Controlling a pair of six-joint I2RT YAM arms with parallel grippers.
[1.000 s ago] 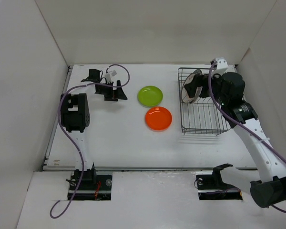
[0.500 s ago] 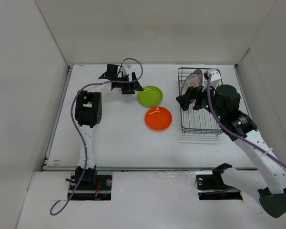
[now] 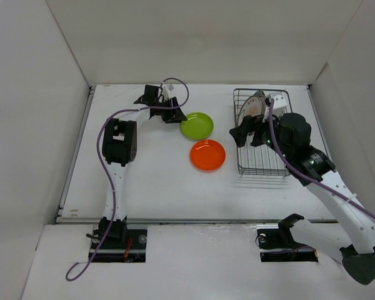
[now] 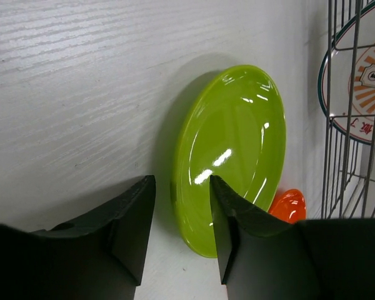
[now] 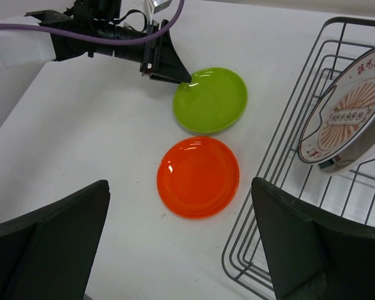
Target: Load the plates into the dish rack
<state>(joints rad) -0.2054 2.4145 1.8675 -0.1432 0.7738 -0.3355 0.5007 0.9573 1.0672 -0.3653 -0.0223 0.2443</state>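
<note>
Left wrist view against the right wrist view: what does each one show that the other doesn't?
Left only: close up, the lime green plate's near rim between the left hand's fingers. Right only: the whole orange plate, the left arm, the right hand's wide-open fingers. Both: both plates, and the patterned plate standing in the dish rack.

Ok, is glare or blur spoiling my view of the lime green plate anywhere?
Left wrist view: white glints on the lime green plate, a dark shadow beside it, the left gripper dark with little detail, rim readable. Right wrist view: small glints on it and the orange plate, both sharp. Top external view: even light, no glare.
</note>
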